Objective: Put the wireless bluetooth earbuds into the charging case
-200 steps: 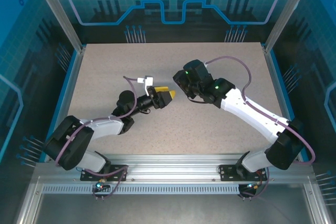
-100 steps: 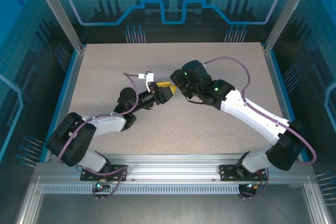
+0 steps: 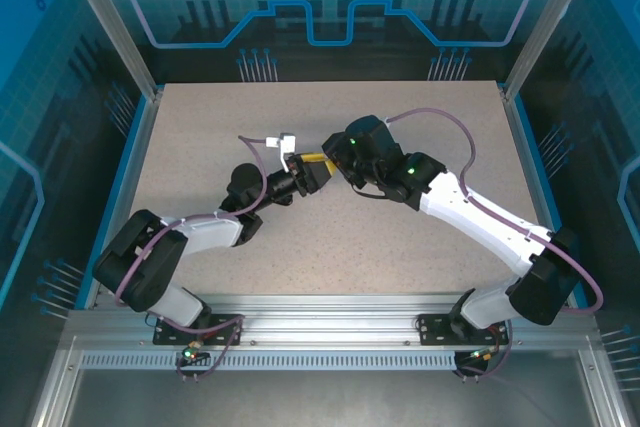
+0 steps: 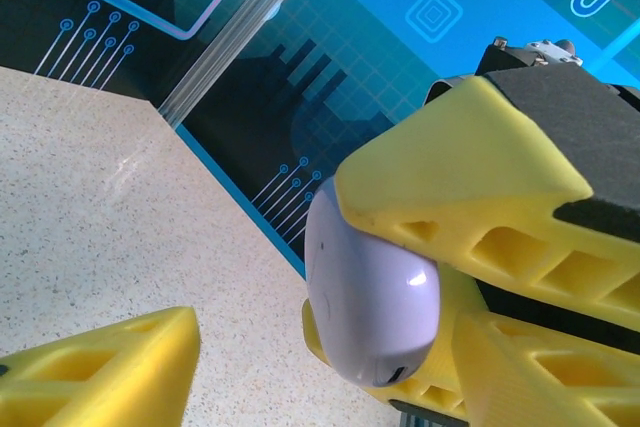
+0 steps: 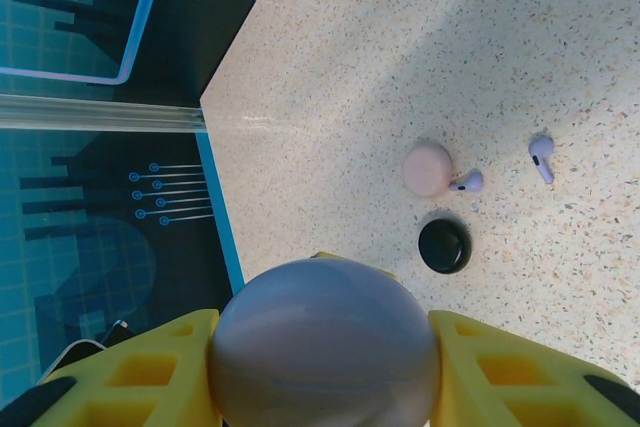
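The right gripper (image 5: 322,335) holds the round lavender case (image 5: 325,372) tight between its yellow fingers, up off the table (image 5: 400,37). The left gripper (image 3: 313,171) is right next to it. Its jaws are open, and one finger (image 4: 110,367) is not touching the case.

I think the job now is to get a second hold so the lid can open. Close slowly on one half only. Keep off the line where the lid meets the base.

Two lavender earbuds (image 5: 466,182) lie on the table. One is just beside the pink case (image 5: 428,169) and the other is apart from it. A black case (image 5: 445,245) sits near.
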Controlling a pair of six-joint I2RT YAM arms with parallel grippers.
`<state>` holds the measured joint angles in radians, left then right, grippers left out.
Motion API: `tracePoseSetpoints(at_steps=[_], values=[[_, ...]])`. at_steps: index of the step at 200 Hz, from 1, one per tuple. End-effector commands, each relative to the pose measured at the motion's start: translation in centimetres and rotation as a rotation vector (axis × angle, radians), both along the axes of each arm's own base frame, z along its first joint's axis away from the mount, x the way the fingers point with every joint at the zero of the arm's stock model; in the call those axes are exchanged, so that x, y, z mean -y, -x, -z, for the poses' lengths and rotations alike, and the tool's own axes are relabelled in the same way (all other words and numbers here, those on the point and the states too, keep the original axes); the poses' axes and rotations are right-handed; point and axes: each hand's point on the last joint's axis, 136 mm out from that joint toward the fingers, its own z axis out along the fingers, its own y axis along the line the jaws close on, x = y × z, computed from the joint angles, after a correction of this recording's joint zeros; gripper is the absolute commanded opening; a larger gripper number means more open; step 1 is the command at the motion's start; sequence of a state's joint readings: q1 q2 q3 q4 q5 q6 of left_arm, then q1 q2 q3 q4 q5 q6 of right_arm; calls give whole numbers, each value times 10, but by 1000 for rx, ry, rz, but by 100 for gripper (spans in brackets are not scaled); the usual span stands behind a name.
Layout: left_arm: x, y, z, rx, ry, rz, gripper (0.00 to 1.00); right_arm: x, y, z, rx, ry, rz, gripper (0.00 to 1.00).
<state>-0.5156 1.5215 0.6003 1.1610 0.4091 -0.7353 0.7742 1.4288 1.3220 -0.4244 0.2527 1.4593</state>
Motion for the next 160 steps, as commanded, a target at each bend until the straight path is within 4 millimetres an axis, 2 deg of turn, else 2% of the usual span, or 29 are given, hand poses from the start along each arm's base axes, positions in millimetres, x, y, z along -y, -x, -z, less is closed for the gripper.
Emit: tracePoseSetpoints(at_steps=[1, 36, 75, 108, 160], values=[[3, 0, -21, 70, 38, 4, 65, -4, 6, -11, 26, -33, -9, 44], [3, -1, -23, 79, 46, 4, 55, -6, 7, -11, 27, -35, -13, 44], [3, -2, -26, 84, 56, 3, 53, -8, 7, -11, 28, -39, -18, 44], [3, -2, -25, 85, 59, 5, 46, -8, 7, -10, 28, -37, -16, 44], [4, -1, -25, 86, 69, 15, 23, -10, 7, -13, 35, -48, -24, 45]])
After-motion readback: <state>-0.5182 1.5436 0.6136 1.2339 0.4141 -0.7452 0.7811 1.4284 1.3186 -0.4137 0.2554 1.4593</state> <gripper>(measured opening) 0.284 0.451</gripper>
